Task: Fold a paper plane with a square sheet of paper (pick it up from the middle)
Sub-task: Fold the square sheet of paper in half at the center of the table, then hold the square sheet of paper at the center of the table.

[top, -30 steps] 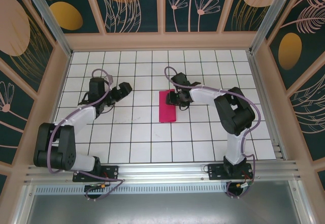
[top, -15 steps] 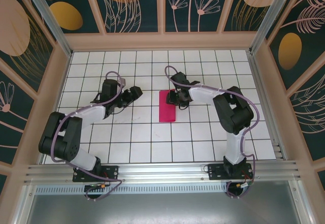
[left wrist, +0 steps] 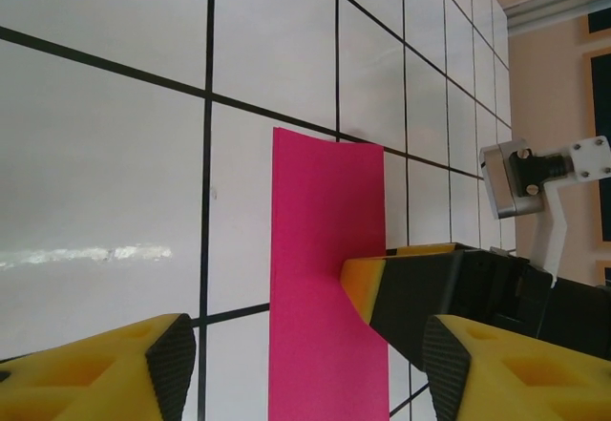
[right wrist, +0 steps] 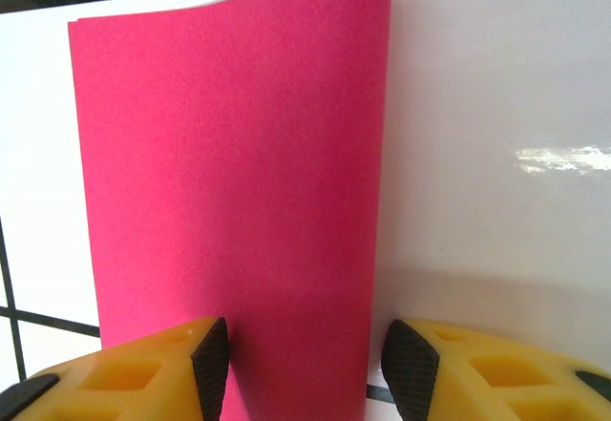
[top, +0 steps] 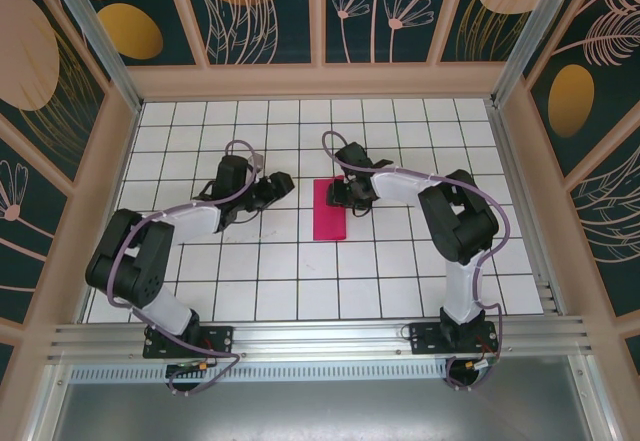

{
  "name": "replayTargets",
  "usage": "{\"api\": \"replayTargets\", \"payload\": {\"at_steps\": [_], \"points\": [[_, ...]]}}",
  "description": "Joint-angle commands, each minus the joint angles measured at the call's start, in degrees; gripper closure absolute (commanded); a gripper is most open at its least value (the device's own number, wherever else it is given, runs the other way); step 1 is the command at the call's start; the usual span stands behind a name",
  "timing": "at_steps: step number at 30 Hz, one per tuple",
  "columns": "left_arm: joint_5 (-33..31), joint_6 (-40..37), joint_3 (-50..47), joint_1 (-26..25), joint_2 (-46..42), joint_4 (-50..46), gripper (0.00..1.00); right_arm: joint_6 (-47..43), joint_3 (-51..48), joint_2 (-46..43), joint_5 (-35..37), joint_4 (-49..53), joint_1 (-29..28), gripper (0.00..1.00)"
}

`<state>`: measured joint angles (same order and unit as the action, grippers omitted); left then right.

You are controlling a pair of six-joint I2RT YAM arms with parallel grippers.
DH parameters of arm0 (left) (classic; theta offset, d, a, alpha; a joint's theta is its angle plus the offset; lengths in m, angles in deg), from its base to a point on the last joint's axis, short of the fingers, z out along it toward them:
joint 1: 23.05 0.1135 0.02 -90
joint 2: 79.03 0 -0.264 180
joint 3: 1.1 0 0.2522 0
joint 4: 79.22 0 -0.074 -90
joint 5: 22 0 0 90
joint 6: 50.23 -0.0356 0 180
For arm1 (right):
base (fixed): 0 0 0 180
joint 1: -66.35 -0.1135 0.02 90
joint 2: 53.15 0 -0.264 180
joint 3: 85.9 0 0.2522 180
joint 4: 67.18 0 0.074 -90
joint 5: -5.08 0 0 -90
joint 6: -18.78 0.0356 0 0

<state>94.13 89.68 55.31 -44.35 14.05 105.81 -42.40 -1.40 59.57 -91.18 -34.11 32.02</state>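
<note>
Sheet [top: 329, 210]: one, magenta (folded double); jaws: two pairs, both parted.

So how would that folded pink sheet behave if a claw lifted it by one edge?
Probably floppy: the pink sheet looks thin and its far edge bows up rather than lying flat. Likely very light, so a nudge could slide it on the glossy table. The fold may stiffen it slightly lengthwise.
</note>
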Motion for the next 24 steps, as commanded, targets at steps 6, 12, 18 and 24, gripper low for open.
{"api": "replayTargets", "payload": {"at_steps": [6,12,18,24], "points": [[-0.2,1.4,3.1,-2.9,4.5,2.3,0.42,-0.8,-3.8,9.6,0.2,1.4,-0.9,0.47],[0.2,2.8,3.0,-3.6,6.3,4.0,0.48,-1.1,-3.8,10.7,-0.2,1.1,-1.0,0.45],[1.2,3.2,3.6,-3.7,7.8,3.8,0.55,-2.1,-4.0,11.3,-0.3,0.9,-1.3,0.45],[2.4,3.2,4.7,-4.3,9.4,3.5,0.6,-2.4,-3.9,12.0,-0.5,1.2,-1.4,0.45]]}}
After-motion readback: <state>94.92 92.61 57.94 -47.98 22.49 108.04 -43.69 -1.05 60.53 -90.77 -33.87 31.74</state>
